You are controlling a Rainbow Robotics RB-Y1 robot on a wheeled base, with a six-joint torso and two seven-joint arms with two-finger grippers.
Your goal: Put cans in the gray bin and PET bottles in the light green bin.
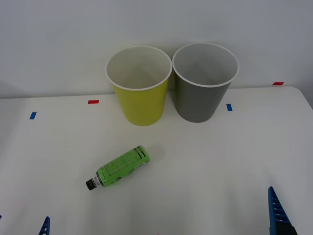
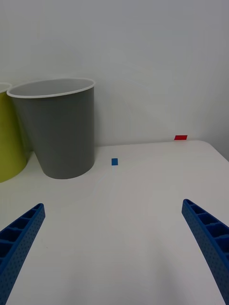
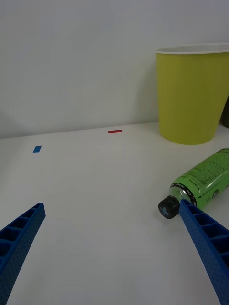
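Note:
A small PET bottle (image 1: 120,167) with a green label and black cap lies on its side on the white table, cap toward the front left. Behind it stand the light green bin (image 1: 139,85) and, touching its right side, the gray bin (image 1: 203,83), both upright. My left gripper (image 3: 110,206) is open and well above the table at the front left; the bottle's cap (image 3: 167,208) lies just beyond one fingertip. At the front right my right gripper (image 2: 113,205) is open over bare table, facing the gray bin (image 2: 59,128). One of its fingers (image 1: 276,210) shows at the table's front. Cans are out of view.
Small tape marks lie on the table: red (image 1: 93,102) and blue (image 1: 33,115) at the left, blue (image 1: 229,106) and red (image 1: 278,83) at the right. A pale wall rises behind the bins. The table's right edge (image 1: 305,100) curves near the far corner.

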